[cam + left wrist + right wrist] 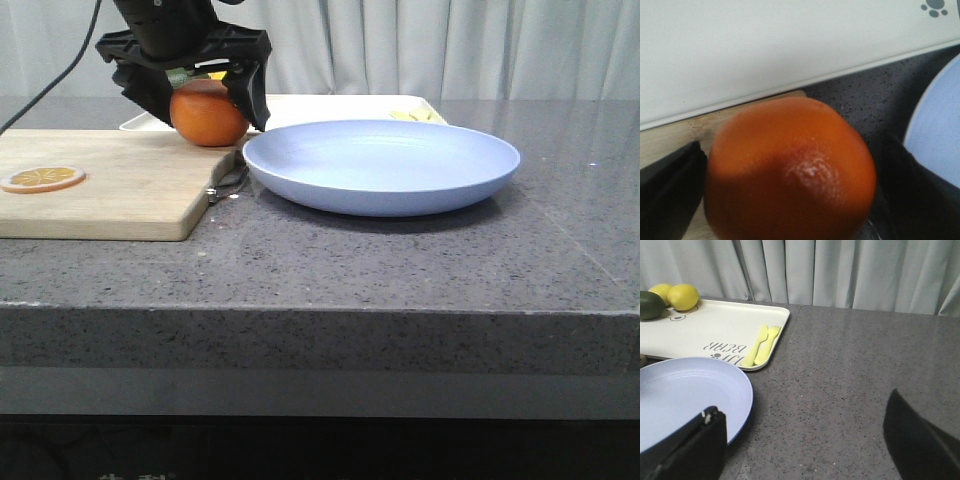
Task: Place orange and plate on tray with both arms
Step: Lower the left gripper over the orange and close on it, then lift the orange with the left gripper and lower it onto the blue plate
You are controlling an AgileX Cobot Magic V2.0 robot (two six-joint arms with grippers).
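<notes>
Two tools: left tool [205, 92] tipped down, open around the orange [207, 114]; right tool [805, 435] low, agape, empty

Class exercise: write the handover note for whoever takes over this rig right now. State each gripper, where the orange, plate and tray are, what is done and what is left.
Left gripper: open around the orange, at the far end of the cutting board, next to the tray.
Right gripper: open, empty, off to the right of the plate.
Plate: on the counter in front of the tray.
Done: left gripper brought around the orange.
Left: grip the orange and move it onto the tray; grip the plate and place it there too.
</notes>
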